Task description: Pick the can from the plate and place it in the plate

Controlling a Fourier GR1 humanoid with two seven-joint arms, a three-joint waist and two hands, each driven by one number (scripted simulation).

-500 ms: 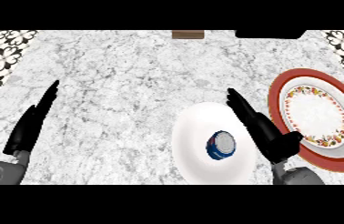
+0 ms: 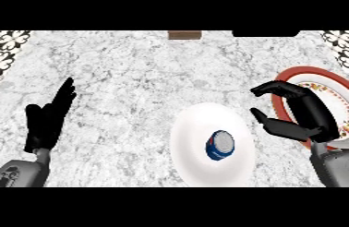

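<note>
The right hand [image 2: 308, 114] is empty, its fingers and thumb bent apart in a C, over the left rim of the red-rimmed plate [image 2: 320, 72]. Just left lies the white plate [image 2: 201, 122], 1 of 2, bearing the upright blue can [image 2: 220, 145]. The left hand [image 2: 46, 120] rests open at the counter's [image 2: 150, 74] left.

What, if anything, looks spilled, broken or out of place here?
Nothing stands out. The blue can stands upright on the white plate, with no spill around it. The red-rimmed plate lies flat at the right, partly hidden by the right robot hand.
</note>
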